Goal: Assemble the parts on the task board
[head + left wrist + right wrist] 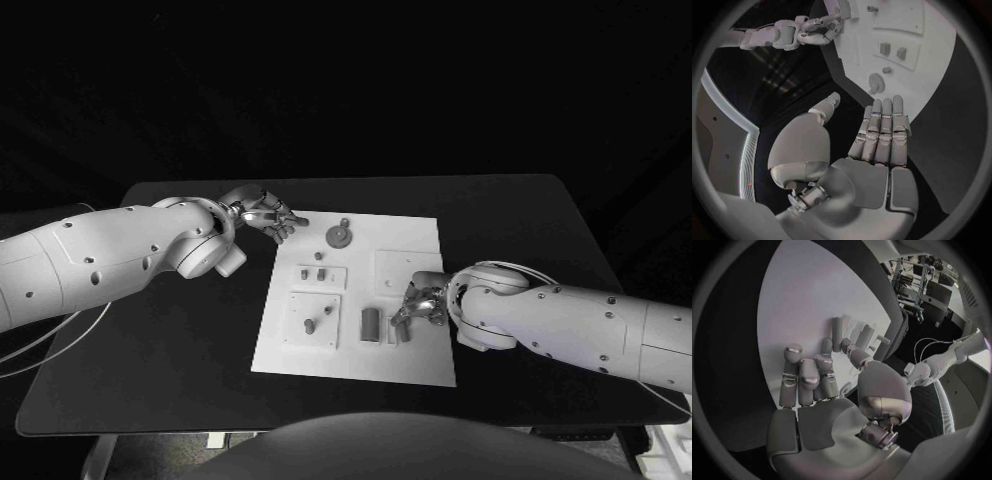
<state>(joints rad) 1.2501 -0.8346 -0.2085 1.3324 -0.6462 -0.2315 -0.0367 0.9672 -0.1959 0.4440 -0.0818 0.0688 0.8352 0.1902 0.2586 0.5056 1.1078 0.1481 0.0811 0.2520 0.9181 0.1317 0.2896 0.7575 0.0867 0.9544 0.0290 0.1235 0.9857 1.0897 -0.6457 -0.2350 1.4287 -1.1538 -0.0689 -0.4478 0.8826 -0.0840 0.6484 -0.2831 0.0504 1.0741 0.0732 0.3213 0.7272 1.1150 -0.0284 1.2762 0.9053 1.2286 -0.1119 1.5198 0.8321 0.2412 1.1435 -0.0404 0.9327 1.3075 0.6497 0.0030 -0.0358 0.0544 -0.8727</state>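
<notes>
Black surface (159, 330) carries the white rectangular task board (353, 345) at its middle. Left hand (264, 216) hovers at the board's far left corner, fingers straight and side by side, thumb apart, holding nothing; the left wrist view shows its palm (873, 165) open above the dark surface just beside the board edge. Right hand (420, 300) sits over the board's right middle, fingers curled down near small grey parts (372, 324); whether it grips one, cannot tell. A round grey part (338, 236) lies near the far edge.
</notes>
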